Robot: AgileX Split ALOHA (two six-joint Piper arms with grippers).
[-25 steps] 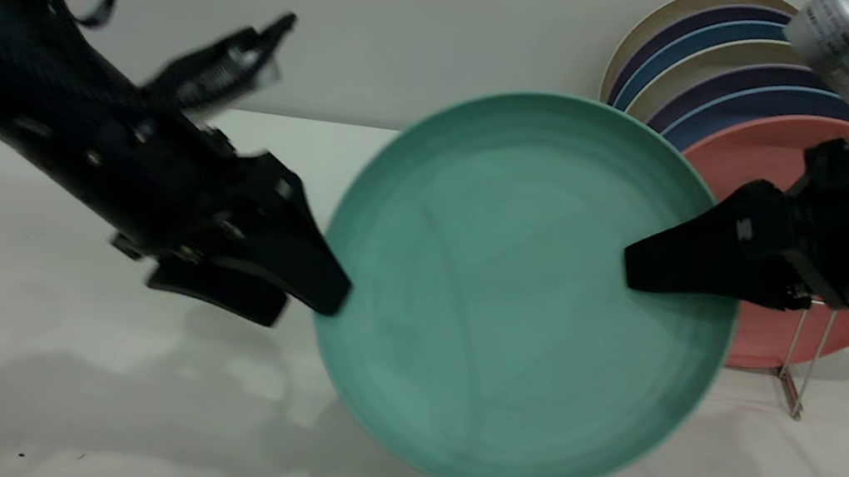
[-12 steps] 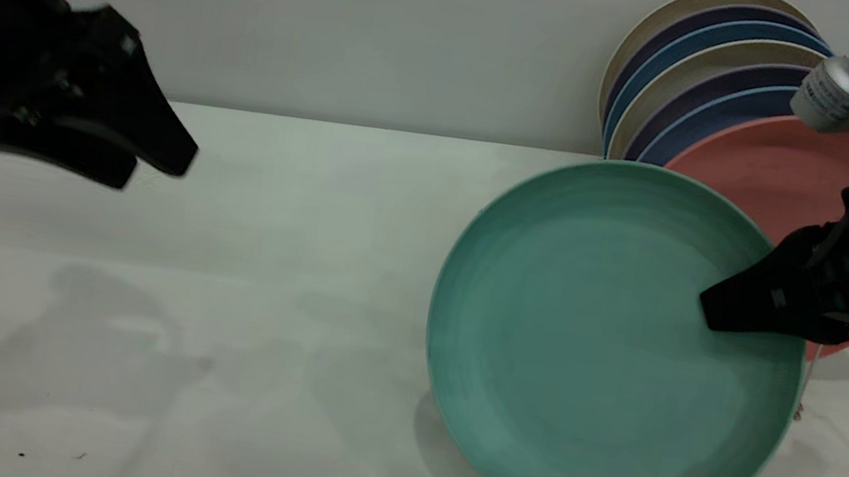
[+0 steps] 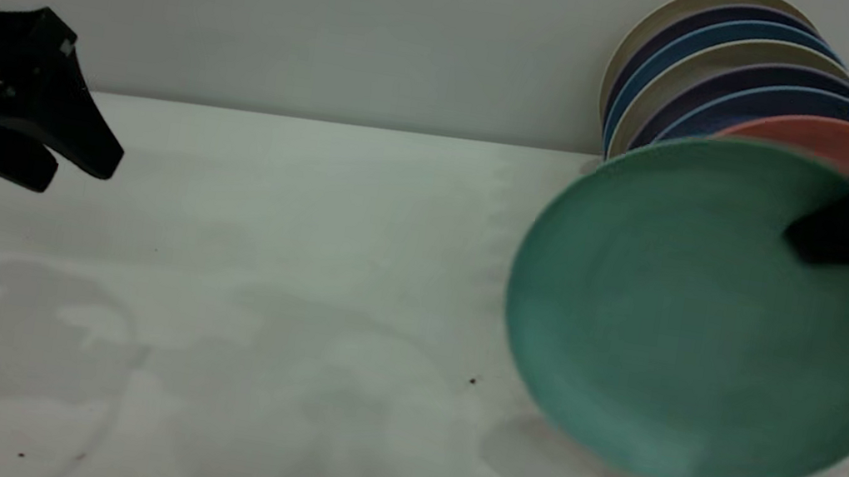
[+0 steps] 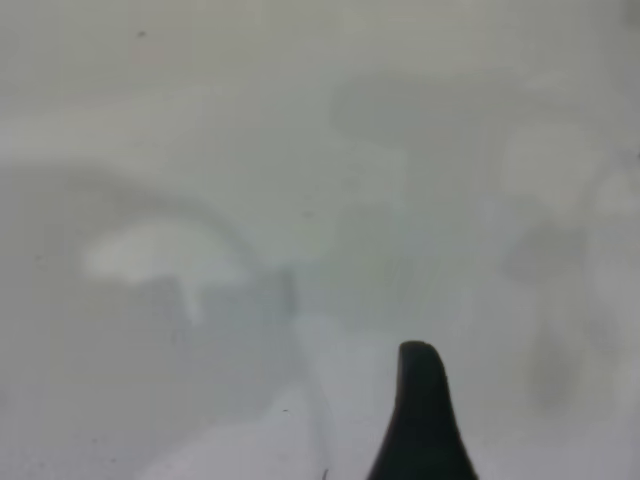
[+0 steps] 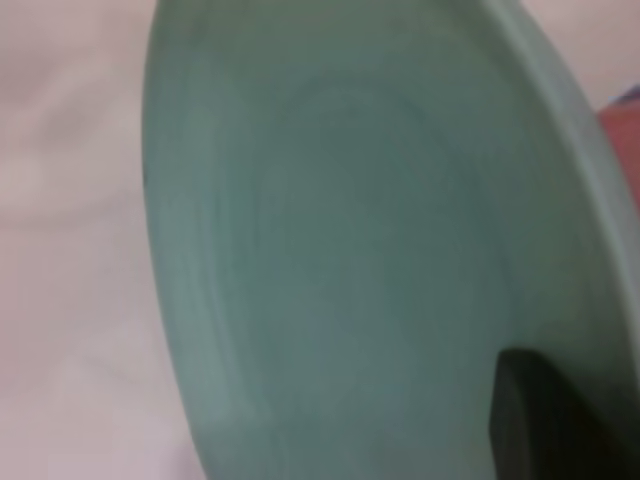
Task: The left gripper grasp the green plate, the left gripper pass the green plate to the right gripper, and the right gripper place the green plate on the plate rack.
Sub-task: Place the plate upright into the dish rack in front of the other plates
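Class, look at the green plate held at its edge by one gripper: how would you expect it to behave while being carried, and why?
The green plate looks rigid: gripped only at its rim by the right gripper, it shows no sag. It probably is light for its size. Its smooth matte surface and edge-only grip suggest it could swing or slip.

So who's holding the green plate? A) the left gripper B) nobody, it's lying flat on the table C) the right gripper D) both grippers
C: the right gripper is clamped on the green plate's edge and holds it tilted above the table, while the left gripper sits far off at the other side, holding nothing.
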